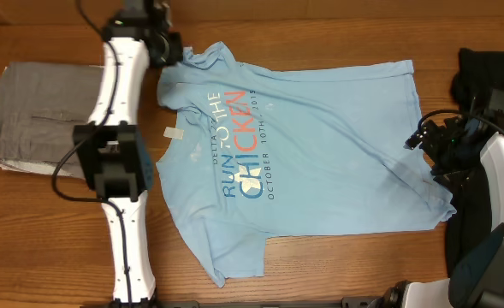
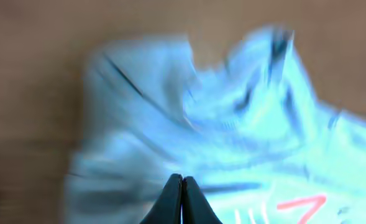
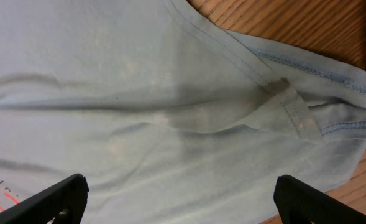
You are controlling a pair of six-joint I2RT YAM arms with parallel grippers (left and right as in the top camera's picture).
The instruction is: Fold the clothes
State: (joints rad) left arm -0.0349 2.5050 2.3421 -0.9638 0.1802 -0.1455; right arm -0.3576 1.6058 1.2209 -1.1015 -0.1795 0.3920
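Spread flat across the middle of the wooden table: the light blue T-shirt, print side up, collar toward the table's left end, hem toward its right end. Blue-and-red "RUN TO THE CHICKEN" lettering running sideways; small white label at the neck. Sleeve by the table's far edge bunched and creased; hem corner near the right end rumpled.

Left gripper at that bunched sleeve, fingers pressed tight together, no cloth seen between them, wrist view blurred. Right gripper above the hem, fingers spread wide, holding nothing.

Folded grey garment at the table's left end; black cloth at its right end.
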